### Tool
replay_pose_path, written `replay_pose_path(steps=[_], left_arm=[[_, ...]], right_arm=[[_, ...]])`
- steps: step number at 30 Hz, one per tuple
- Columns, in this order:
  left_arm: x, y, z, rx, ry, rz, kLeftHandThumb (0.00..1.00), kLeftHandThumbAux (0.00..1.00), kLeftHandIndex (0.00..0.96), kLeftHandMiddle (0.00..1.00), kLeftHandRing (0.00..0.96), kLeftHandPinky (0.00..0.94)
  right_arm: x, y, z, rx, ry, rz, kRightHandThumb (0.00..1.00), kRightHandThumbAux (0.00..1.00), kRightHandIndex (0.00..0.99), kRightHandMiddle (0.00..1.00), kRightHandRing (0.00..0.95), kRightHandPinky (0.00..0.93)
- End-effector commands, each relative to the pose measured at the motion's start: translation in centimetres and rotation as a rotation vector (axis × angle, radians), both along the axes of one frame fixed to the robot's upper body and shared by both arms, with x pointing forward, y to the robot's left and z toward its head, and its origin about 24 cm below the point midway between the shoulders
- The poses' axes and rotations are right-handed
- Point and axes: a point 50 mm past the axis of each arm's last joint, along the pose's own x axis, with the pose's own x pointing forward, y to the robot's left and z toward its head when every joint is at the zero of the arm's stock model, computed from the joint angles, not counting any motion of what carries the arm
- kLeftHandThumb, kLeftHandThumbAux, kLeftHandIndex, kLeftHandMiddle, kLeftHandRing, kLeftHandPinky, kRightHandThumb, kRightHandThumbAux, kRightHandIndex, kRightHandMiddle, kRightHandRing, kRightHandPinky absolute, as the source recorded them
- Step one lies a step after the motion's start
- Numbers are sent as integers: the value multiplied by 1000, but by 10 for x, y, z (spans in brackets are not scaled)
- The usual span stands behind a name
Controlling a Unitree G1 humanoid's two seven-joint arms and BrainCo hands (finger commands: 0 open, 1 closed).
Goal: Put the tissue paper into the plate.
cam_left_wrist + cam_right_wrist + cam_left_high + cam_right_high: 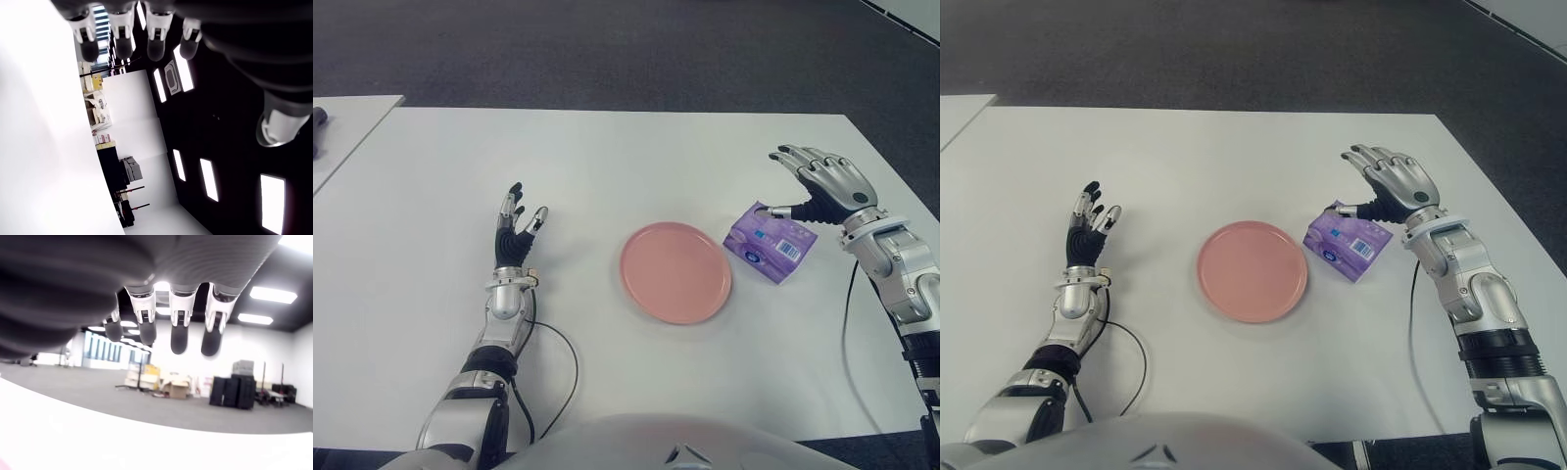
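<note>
Purple tissue paper lies beside the pink plate; its print is unreadable. Right robot hand hovers spread, empty; left robot hand also empty, left of the plate.

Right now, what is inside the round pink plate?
Nothing shows inside the round pink plate; its whole surface is uncovered. The purple tissue packet lies beside it on the white table, under the open right hand.

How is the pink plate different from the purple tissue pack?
The plate is round, flat and plain pink; the tissue pack is a boxy purple packet with printing on it. The plate lies by itself near the middle of the table, while the tissue pack sits to its right, under the right hand, whose thumb reaches it. The plate looks wider than the pack. Both rest on the white table.
</note>
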Motion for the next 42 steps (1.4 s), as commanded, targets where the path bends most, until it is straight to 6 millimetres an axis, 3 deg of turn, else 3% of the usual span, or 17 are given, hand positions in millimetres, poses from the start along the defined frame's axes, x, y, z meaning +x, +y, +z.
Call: replay_pose_path(steps=[1, 23, 29, 42], left_arm=[[-14, -1, -20, -15, 99, 5, 0, 461, 0, 0, 0, 0], [-13, -2, -20, -8, 100, 7, 0, 469, 0, 0, 0, 0], [-13, -2, -21, -13, 107, 20, 0, 469, 0, 0, 0, 0], [-13, -2, -20, -16, 113, 21, 0, 466, 0, 0, 0, 0]], right_arm=[[-3, 0, -8, 1, 11, -13, 309, 137, 0, 0, 0, 0], [-10, -13, -23, -11, 56, -94, 317, 92, 0, 0, 0, 0], [-12, -12, -39, 0, 103, -104, 314, 105, 0, 0, 0, 0], [-18, -13, -54, 6, 136, -94, 309, 125, 0, 0, 0, 0]])
